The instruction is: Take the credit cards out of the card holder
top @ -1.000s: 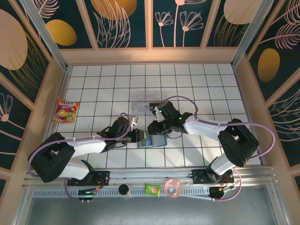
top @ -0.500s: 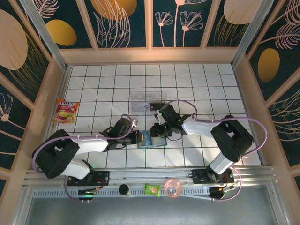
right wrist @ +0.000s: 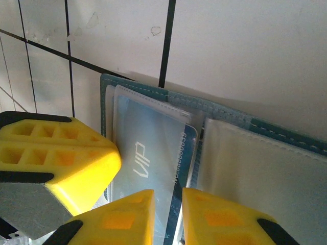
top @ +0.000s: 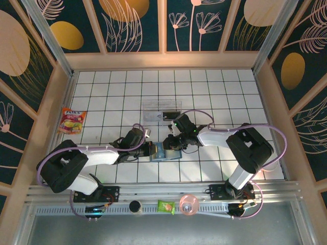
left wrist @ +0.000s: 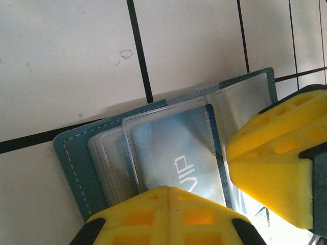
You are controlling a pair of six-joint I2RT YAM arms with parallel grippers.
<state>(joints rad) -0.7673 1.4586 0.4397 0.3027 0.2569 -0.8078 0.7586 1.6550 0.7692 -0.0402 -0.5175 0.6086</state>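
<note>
The teal card holder (top: 167, 152) lies open on the white tiles between both grippers. In the left wrist view its cover (left wrist: 76, 168) and clear sleeves show, with a blue credit card (left wrist: 179, 153) marked VIP inside a sleeve. My left gripper (left wrist: 168, 190) is shut, its yellow fingers meeting at the sleeve's near edge with nothing between them. My right gripper (right wrist: 168, 196) stands over the card's (right wrist: 153, 148) numbered edge, jaws a narrow gap apart. The holder's other half (right wrist: 265, 168) lies flat beside it. From above, the left gripper (top: 152, 149) and right gripper (top: 171, 144) almost touch.
A clear plastic tray (top: 156, 108) with a black rectangle (top: 171, 114) sits just behind the right gripper. A snack bag (top: 71, 120) lies at the far left. A green packet (top: 165, 206) and a pink round object (top: 188, 204) rest on the front rail.
My left gripper's fingers have closed together at the holder's edge. The right gripper moved down over the holder. The holder itself has stayed put.
</note>
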